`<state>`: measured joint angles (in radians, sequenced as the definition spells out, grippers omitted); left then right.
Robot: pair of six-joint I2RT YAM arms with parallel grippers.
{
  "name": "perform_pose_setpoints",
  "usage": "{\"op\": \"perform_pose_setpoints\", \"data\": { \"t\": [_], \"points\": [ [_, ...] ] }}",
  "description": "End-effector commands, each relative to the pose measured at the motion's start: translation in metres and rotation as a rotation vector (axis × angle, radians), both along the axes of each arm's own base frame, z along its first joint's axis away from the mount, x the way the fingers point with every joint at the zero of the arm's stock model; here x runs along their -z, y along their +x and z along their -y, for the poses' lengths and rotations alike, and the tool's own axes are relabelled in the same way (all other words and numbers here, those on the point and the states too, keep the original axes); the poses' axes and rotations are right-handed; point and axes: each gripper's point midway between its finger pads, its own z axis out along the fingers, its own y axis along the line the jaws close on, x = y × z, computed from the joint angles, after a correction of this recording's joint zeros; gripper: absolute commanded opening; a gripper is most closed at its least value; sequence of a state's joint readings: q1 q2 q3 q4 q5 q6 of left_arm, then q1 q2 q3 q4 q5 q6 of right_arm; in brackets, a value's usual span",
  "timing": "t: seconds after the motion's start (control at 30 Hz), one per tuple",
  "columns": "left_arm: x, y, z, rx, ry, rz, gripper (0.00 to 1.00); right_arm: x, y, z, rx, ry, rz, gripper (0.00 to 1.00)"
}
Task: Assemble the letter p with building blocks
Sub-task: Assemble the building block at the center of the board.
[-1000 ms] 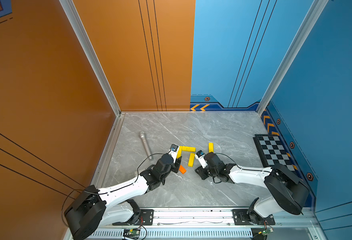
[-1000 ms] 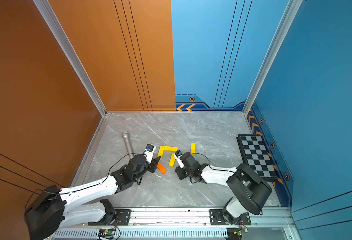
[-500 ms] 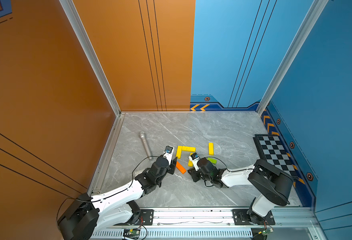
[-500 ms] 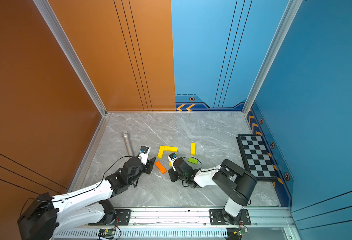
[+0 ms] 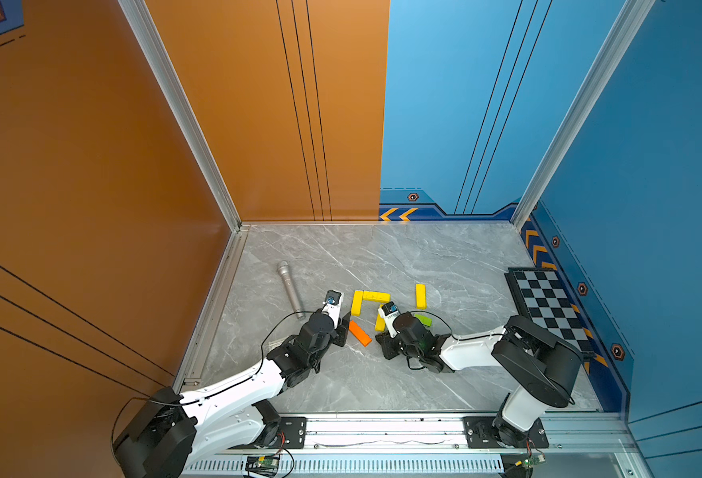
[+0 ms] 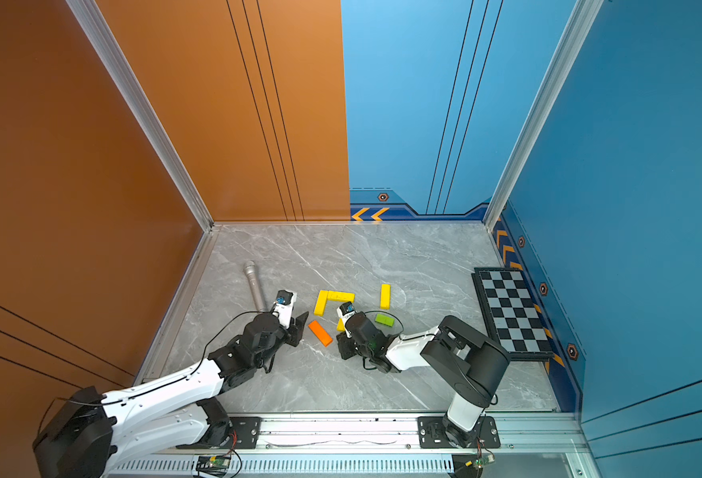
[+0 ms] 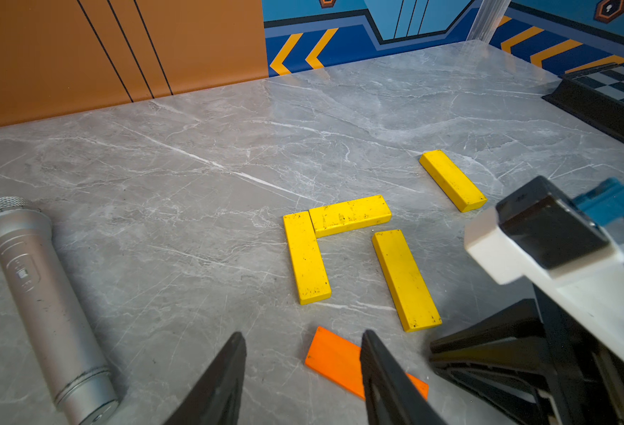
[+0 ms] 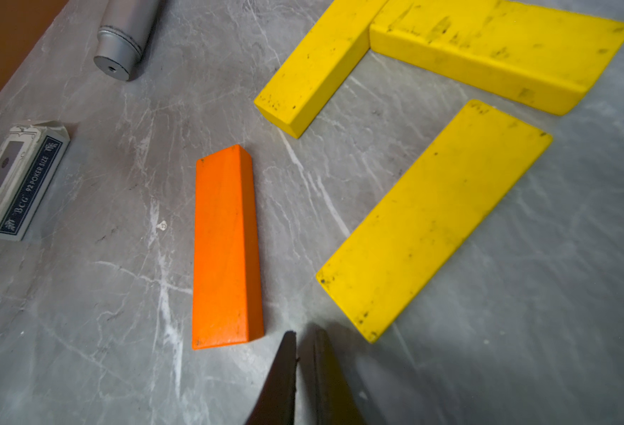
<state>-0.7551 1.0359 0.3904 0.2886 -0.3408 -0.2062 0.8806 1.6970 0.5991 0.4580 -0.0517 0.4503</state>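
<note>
Grey marble desk (image 5: 382, 256): left pincer (image 7: 303, 335) gapes empty by the orange bar (image 8: 226, 250); right pincer (image 8: 305, 331) pinched almost closed, gripping nothing.

Left arm (image 5: 237, 385): stretched long and low from base, black wrist bulk directly behind left tool (image 7: 303, 333). Left tool pitched slightly down, fingers (image 7: 222, 379) spread well apart, nothing between.

Right arm (image 5: 469, 349): elbow folded high, white forearm dropping sideways toward left tool. Right tool (image 8: 305, 331) low, tips down, jaws drawn almost together, only a thin slit, nothing gripped.

Right tool sits ahead and to one side of left tool, near but apart.
</note>
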Motion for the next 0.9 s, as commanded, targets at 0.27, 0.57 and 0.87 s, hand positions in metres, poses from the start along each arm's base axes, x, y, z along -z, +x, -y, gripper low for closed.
{"op": "perform_pose_setpoints", "data": {
  "t": [0.27, 0.57, 0.87],
  "points": [
    [0.007, -0.001, -0.009, -0.026, -0.004, -0.011, 0.52, 0.026, 0.0, 0.018, 0.038, -0.061, -0.072, 0.13],
    [0.008, -0.001, -0.011, -0.026, -0.009, -0.015, 0.52, 0.029, 0.005, 0.021, 0.055, -0.066, -0.074, 0.12],
    [0.008, -0.001, -0.011, -0.029, -0.014, -0.019, 0.52, 0.031, 0.008, 0.022, 0.057, -0.058, -0.082, 0.12]
  ]
}}
